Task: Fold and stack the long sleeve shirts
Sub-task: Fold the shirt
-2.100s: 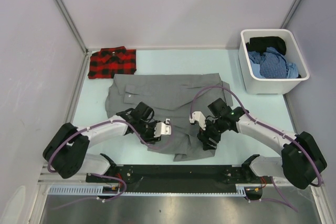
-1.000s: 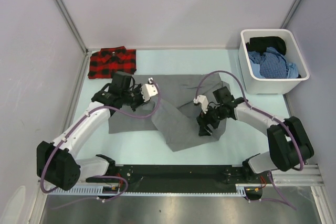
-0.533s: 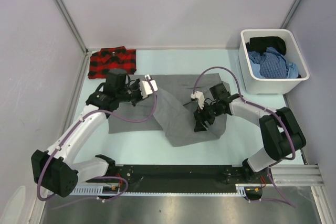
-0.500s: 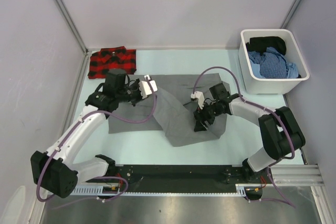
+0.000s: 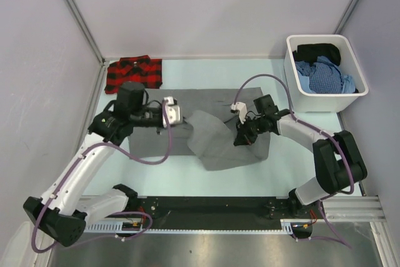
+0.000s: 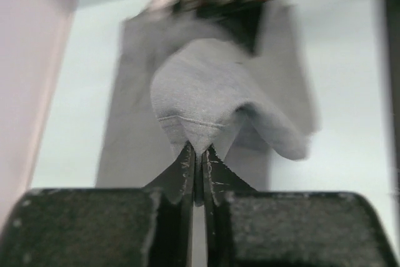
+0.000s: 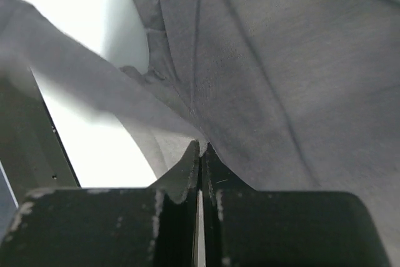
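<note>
Open table (image 5: 169,176) lies before the grey shirt (image 5: 219,148); bin (image 5: 315,102) and plaid shirt (image 5: 134,73) occupy the far corners.

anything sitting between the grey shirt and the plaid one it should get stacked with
Nothing visible. The grey shirt lies mid-table, pinched by the left tool and right tool; the plaid shirt sits folded at the far left corner. Only bare table separates them, though the left arm hangs above that stretch.

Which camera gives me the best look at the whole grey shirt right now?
Top external: only it shows the grey shirt at full extent, spread on the table with a fold raised mid-cloth. Left wrist shows just a pinched corner and blurred cloth beyond; right wrist, close-up creased fabric.
</note>
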